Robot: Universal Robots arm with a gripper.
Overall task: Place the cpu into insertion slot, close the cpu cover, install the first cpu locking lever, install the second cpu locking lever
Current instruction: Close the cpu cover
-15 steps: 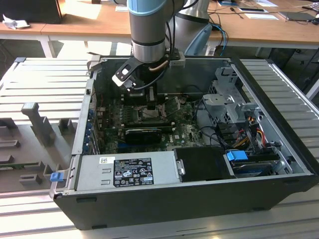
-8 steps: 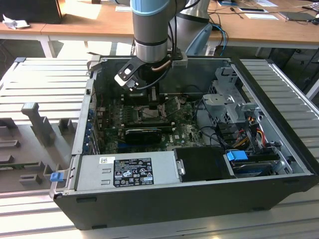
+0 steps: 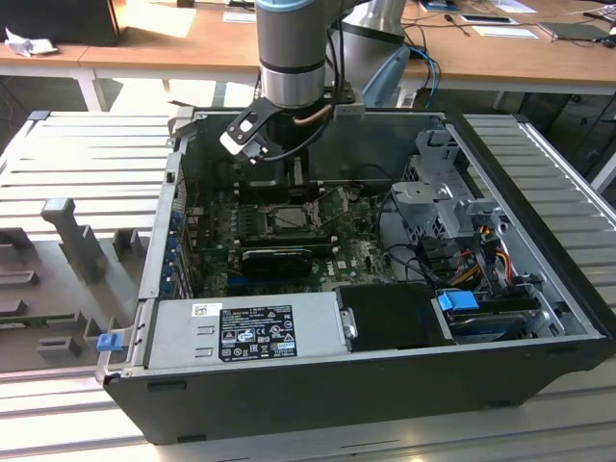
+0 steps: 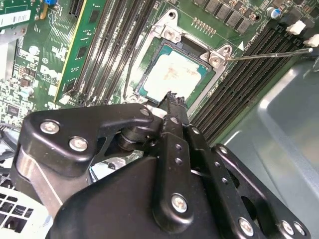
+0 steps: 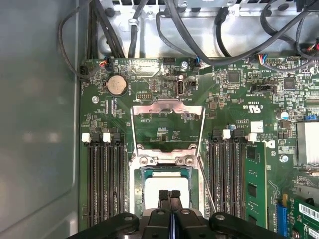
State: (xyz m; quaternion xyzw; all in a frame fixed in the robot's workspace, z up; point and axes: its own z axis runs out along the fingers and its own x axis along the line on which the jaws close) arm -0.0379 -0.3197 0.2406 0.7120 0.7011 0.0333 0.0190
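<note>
The cpu (image 5: pixel 167 185) (image 4: pixel 172 74), a pale silver-topped square chip, lies flat in the insertion slot (image 5: pixel 141 172) (image 4: pixel 149 64). The cpu cover (image 5: pixel 167 105), a silver frame plate with a square window, stands swung open on its hinge beyond the slot, with green board showing through the window. A thin locking lever (image 5: pixel 207 184) (image 4: pixel 269 54) sticks out free beside the slot. My gripper (image 5: pixel 169 195) (image 4: pixel 174 98) hangs just over the near edge of the chip, its black fingers shut together with nothing between them. In the exterior view my gripper (image 3: pixel 289 188) is low inside the case, above the slot (image 3: pixel 289 218).
Long black memory slots (image 5: pixel 104 184) flank the socket on both sides. Cables (image 5: pixel 199 30) run along the case's far wall. A grey power supply (image 3: pixel 250 332), a black card (image 3: pixel 277 258) and a drive cage (image 3: pixel 438 207) crowd the open case (image 3: pixel 539 260).
</note>
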